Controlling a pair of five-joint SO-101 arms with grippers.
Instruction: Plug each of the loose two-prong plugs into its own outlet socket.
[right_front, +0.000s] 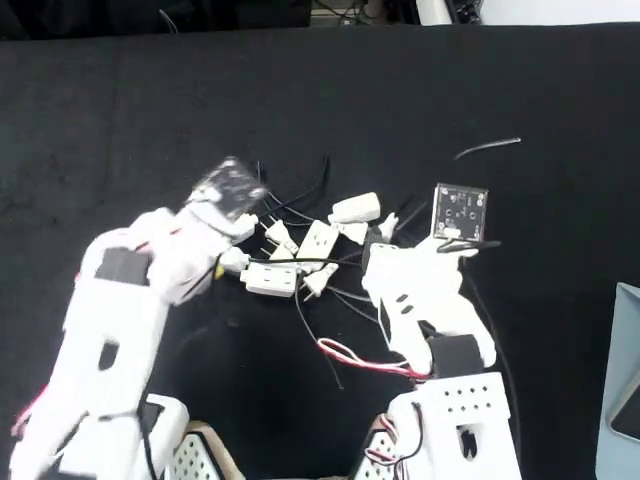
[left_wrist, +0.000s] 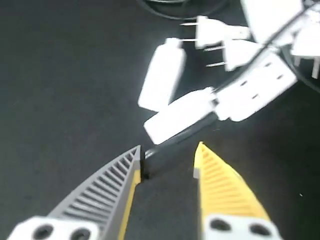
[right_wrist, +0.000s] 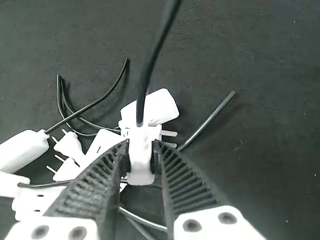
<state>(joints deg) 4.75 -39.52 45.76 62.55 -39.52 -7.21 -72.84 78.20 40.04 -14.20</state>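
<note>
Right wrist view, fingers (right_wrist: 97, 185) clamping white plug (right_wrist: 140, 159)

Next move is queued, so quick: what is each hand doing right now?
Left hand: open, holding nothing, tips either side of a thin black cord.
Right hand: closed on a white plastic two-prong plug.

We are seeing white two-prong plugs (right_front: 278, 236) and white outlet sockets (right_front: 270, 280) lying heaped with thin black cords (right_wrist: 90, 107) at the middle of the black surface (right_front: 120, 120). One plug (right_wrist: 140, 162) is sitting pinched in the right claw (right_wrist: 140, 146), prongs out of sight. One socket block (left_wrist: 260, 85) is lying flat, slots facing up, with two loose plugs just beside it
</note>
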